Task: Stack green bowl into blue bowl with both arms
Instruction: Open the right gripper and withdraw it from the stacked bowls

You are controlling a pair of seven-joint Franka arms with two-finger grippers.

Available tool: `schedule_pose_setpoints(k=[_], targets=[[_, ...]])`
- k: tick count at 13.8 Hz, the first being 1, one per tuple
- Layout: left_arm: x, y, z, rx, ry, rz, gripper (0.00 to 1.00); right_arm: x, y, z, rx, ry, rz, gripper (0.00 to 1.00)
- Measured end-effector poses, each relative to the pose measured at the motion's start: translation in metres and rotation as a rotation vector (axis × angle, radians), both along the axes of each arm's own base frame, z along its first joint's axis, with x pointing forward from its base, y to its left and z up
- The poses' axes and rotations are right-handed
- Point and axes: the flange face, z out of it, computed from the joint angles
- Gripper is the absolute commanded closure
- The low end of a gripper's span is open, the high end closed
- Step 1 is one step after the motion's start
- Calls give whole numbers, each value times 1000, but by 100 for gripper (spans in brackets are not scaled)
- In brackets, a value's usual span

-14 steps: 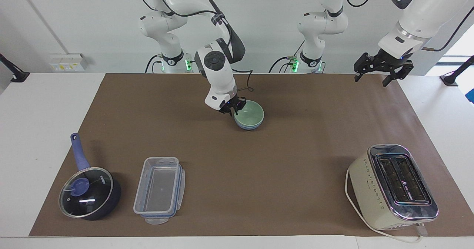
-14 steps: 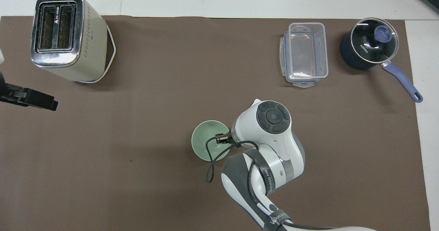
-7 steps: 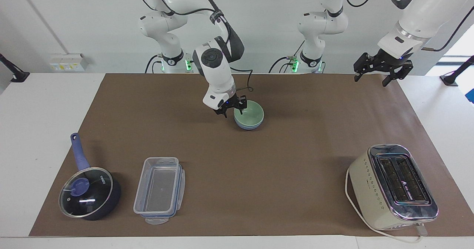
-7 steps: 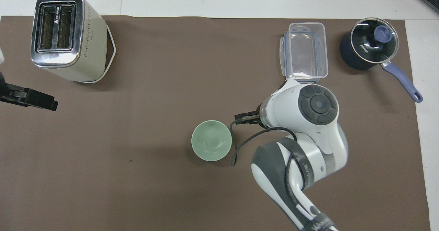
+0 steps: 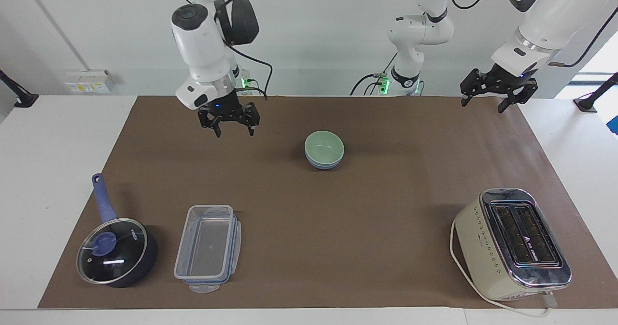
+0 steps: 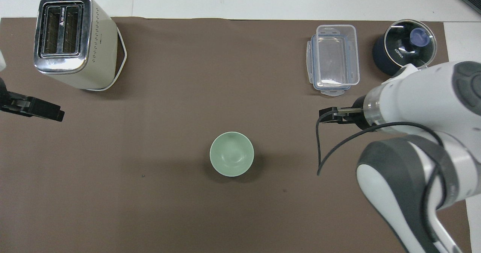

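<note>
The green bowl (image 5: 324, 146) sits nested in the blue bowl (image 5: 322, 164) on the brown mat, near its middle. Only the blue bowl's lower wall shows under the green rim. In the overhead view the green bowl (image 6: 231, 159) hides the blue one. My right gripper (image 5: 234, 124) is open and empty, raised over the mat well away from the bowls toward the right arm's end; it also shows in the overhead view (image 6: 332, 116). My left gripper (image 5: 491, 100) is open and empty and waits raised over the mat's edge at the left arm's end, also seen from overhead (image 6: 45, 110).
A cream toaster (image 5: 514, 243) stands far from the robots at the left arm's end. A clear plastic container (image 5: 207, 247) and a dark blue lidded saucepan (image 5: 116, 250) sit far from the robots at the right arm's end.
My right gripper let go of the green bowl's rim, rose and swung away toward the right arm's end. The stacked bowls stayed put. The left arm has not moved.
</note>
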Motion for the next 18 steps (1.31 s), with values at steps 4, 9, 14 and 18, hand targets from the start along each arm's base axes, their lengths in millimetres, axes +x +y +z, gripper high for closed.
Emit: schedule_pose_setpoints(k=[4,9,14,18], targets=[[0,0,0,0,0,0,0,-1,-41,52,-1,4,-64,0],[0,0,0,0,0,0,0,-7,-96,94,-28,17,-97,0],[0,-1,0,0,0,-1,0,-14,-154,121,-46,17,-100,0],[0,-1,0,0,0,-1,0,-18,-143,134,-76,0,-75,0]])
